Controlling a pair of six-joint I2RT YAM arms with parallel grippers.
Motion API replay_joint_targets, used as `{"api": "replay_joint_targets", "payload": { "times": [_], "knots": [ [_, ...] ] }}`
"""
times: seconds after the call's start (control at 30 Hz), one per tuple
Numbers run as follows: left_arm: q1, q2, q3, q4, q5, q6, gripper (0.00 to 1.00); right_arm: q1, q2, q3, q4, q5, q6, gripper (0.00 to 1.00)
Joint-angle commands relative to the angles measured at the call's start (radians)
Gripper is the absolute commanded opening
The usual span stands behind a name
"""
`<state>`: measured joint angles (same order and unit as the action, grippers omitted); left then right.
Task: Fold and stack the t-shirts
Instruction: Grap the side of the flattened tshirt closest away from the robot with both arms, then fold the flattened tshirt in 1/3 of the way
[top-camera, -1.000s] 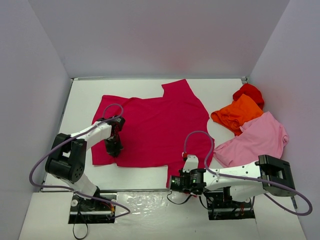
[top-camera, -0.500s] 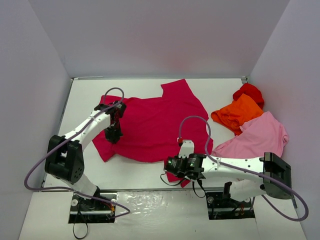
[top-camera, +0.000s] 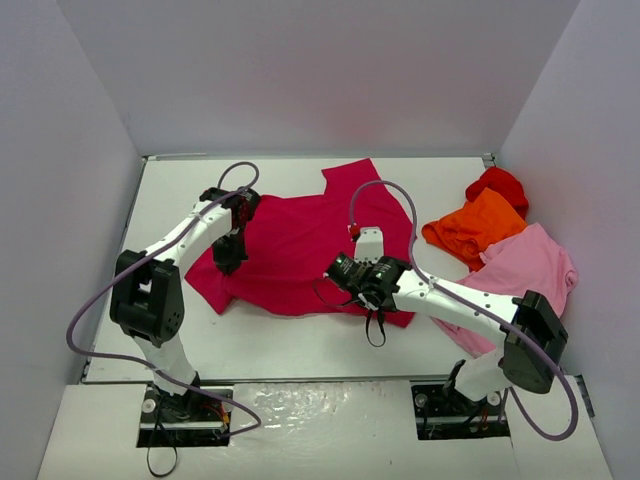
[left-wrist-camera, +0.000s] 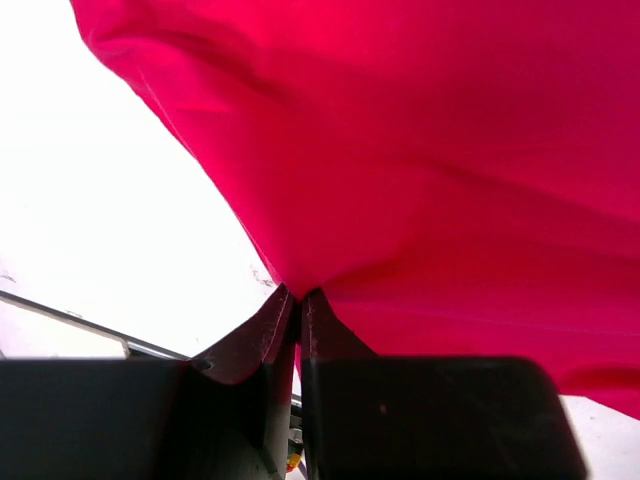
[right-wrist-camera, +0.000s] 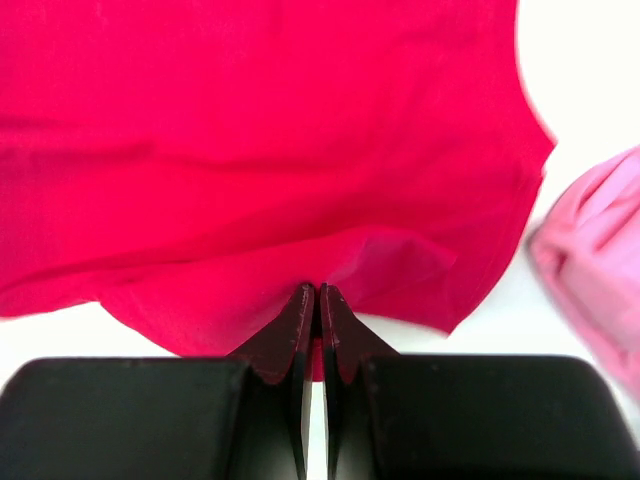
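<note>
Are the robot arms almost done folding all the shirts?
Not nearly. No folded stack shows yet. In hand: the left gripper and right gripper are both shut on the near edge of the crimson shirt. Left to do: the pink shirt, orange shirt and red shirt, lying crumpled at the right.

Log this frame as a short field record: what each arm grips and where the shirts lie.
handled shirt: crimson-magenta cloth t-shirt, rumpled, mid-table
left arm's fingers: shut on the crimson-magenta shirt's near edge, toward its left end
right arm's fingers: shut on its near hem
waiting shirts: orange cloth t-shirt, red cloth t-shirt, light pink cloth t-shirt, heaped at the right side
surface: white table
folded stack: none visible
</note>
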<state>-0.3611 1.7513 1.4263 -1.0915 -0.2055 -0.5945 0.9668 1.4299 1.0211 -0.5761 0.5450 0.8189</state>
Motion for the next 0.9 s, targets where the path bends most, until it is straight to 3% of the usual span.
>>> {"api": "replay_joint_targets", "payload": {
  "times": [0.0,0.27,0.67,0.87],
  "knots": [
    [-0.002,0.009,0.101,-0.082,-0.054,0.047,0.0,-0.069,0.054,0.082,0.047,0.085,-0.163,0.0],
    [-0.004,0.01,0.075,-0.062,-0.046,0.047,0.0,-0.25,0.232,0.213,0.185,0.003,-0.32,0.0],
    [-0.006,0.021,0.038,-0.048,-0.06,0.072,0.0,-0.349,0.549,0.544,0.215,-0.058,-0.464,0.0],
    [-0.006,0.033,0.022,-0.037,-0.057,0.079,0.0,-0.395,0.591,0.573,0.22,-0.045,-0.467,0.0]
  ]
}}
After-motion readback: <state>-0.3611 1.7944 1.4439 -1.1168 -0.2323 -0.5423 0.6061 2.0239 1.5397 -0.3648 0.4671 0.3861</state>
